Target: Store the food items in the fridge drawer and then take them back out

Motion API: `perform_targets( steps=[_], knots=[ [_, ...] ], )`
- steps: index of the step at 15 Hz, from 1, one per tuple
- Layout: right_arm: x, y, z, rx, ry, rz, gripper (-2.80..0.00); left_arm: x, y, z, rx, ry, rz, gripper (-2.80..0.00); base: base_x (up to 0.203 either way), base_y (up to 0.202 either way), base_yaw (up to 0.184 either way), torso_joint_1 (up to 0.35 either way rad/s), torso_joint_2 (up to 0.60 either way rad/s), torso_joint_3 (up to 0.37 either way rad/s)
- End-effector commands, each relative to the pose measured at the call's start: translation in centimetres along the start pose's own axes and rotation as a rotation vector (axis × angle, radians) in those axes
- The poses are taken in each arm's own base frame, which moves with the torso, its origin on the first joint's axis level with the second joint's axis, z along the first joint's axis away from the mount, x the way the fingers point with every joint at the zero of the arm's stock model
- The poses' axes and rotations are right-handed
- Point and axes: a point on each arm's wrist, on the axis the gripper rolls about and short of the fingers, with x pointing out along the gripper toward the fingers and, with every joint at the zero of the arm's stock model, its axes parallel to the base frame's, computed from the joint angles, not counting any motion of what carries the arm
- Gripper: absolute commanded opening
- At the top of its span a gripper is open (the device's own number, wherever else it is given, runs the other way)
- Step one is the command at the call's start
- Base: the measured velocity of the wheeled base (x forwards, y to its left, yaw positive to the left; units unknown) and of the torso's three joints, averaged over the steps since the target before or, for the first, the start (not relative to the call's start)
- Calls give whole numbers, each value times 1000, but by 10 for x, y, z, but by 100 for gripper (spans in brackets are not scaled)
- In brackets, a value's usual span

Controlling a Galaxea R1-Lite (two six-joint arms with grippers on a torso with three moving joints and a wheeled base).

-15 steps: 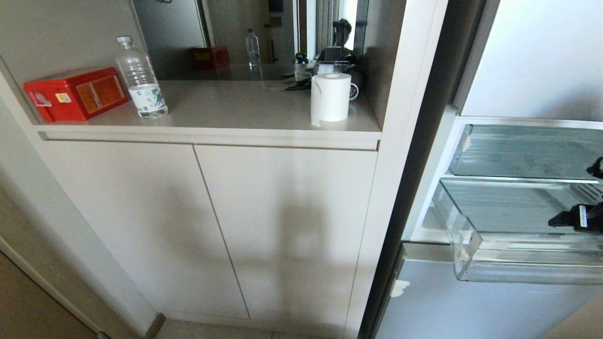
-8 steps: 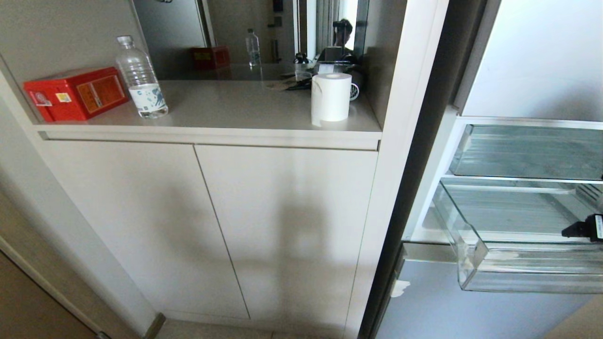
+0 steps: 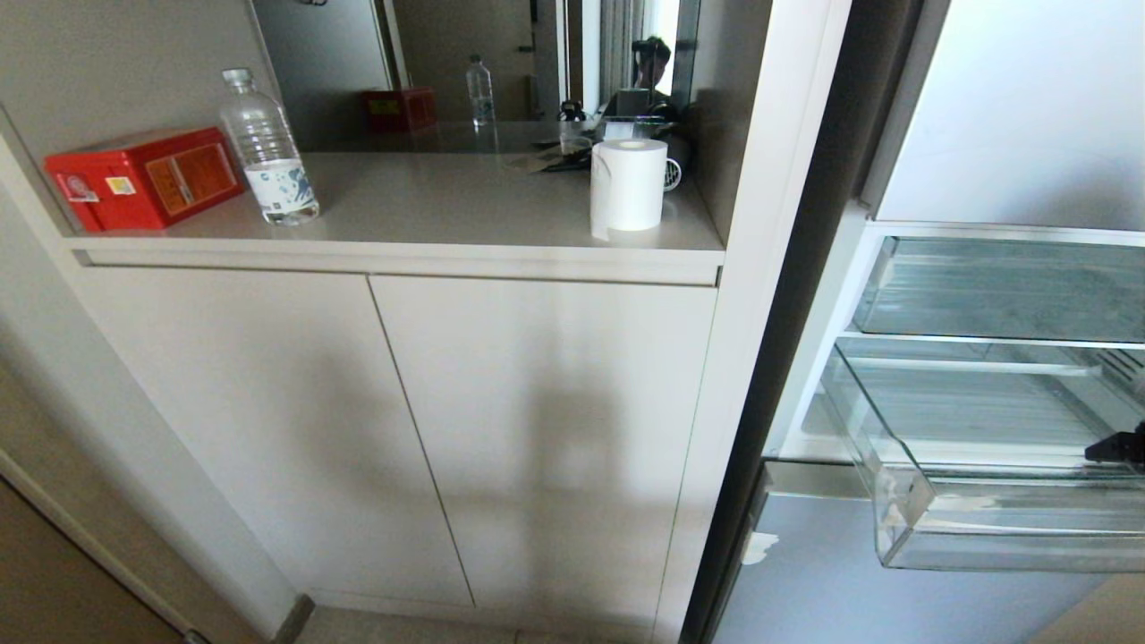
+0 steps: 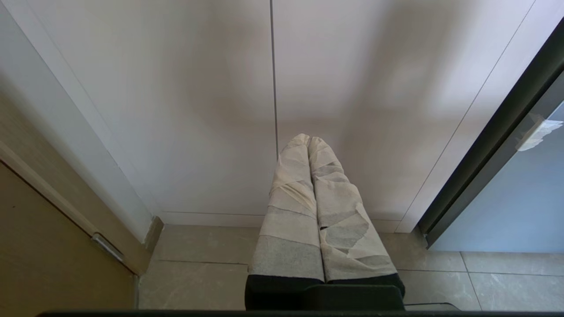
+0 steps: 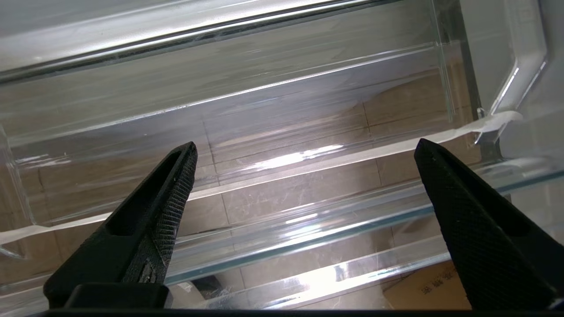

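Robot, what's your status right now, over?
Right gripper open, empty, over fridge drawer. Left gripper shut, parked low. No food visible. Nothing in the way.

Clear glossy plastic fridge drawer [image 3: 903, 528]
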Motion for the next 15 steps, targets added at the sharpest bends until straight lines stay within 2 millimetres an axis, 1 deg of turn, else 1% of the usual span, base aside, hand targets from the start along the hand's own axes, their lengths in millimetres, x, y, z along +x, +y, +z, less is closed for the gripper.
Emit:
perform_targets(
  steps=[1,4,9,12,15],
  knots=[
    [1,-2,-8,0,26,6,0,0,0,0,0,2,0,-280,0,0,0,0,0,0],
    [-5,-4,-14,11,26,20,0,0,0,0,0,4,0,-280,0,0,0,0,0,0],
    [-13,-1,-24,16,34,38,0,0,0,0,0,2,0,-280,0,0,0,0,0,0],
    [-25,1,-26,14,8,39,0,0,0,0,0,2,0,-280,0,0,0,0,0,0],
    [-27,1,-22,12,-13,48,0,0,0,0,0,2,0,-280,0,0,0,0,0,0]
  ],
)
